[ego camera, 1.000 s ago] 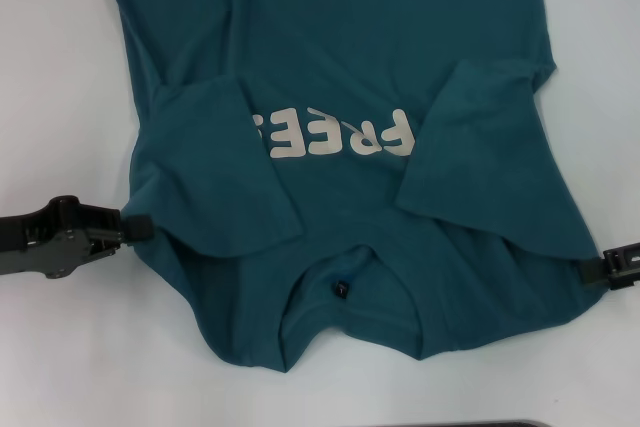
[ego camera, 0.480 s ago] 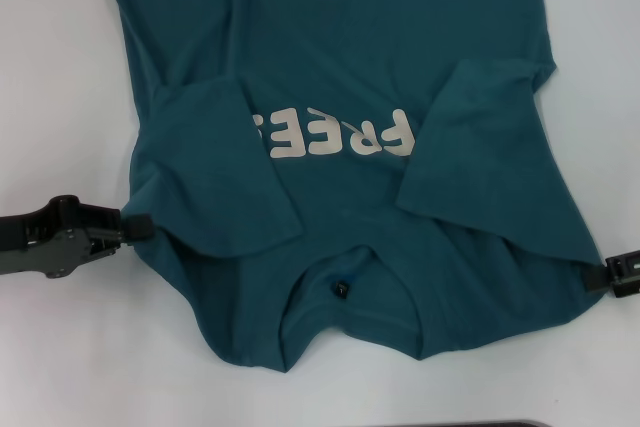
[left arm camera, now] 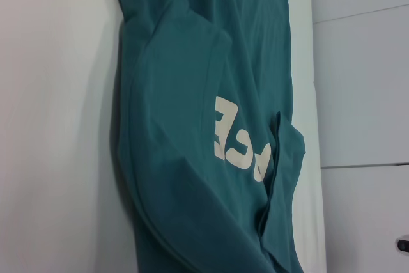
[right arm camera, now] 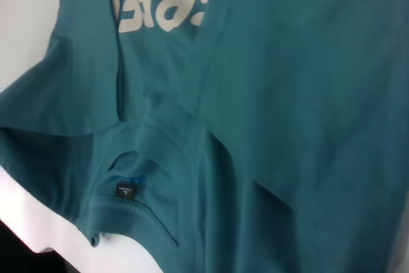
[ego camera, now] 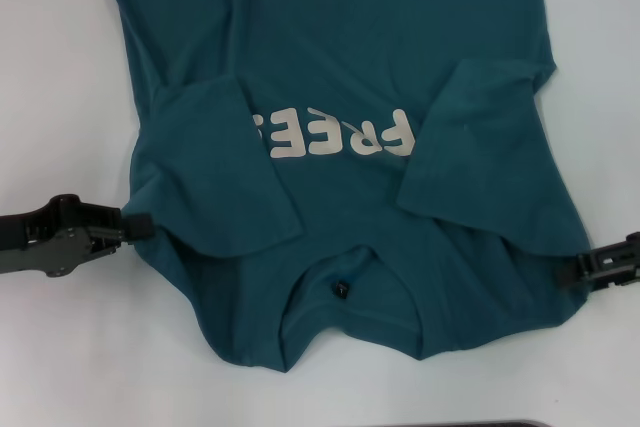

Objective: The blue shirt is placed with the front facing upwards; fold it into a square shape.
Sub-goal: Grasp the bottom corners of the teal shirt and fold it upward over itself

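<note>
The blue shirt (ego camera: 340, 47) lies flat on the white table with its collar (ego camera: 345, 272) toward me and off-white letters (ego camera: 335, 135) on the chest. Both short sleeves are folded inward over the chest. My left gripper (ego camera: 138, 226) sits at the shirt's left shoulder edge, shut on the fabric there. At the right shoulder edge my right gripper (ego camera: 585, 269) touches the fabric. The left wrist view shows the shirt (left arm camera: 185, 158) lengthwise, and the right wrist view shows the shirt (right arm camera: 307, 94) with the collar label (right arm camera: 126, 190).
The white table (ego camera: 60, 67) shows bare on both sides of the shirt and in front of the collar. A dark strip (ego camera: 470, 424) runs along the near edge. The shirt's lower part runs out of the head view at the far side.
The right gripper drew back outward, then came in again and turned, so its tip now meets the shirt's right edge. The left gripper has not moved, but the shirt's right shoulder edge has been pushed inward.
</note>
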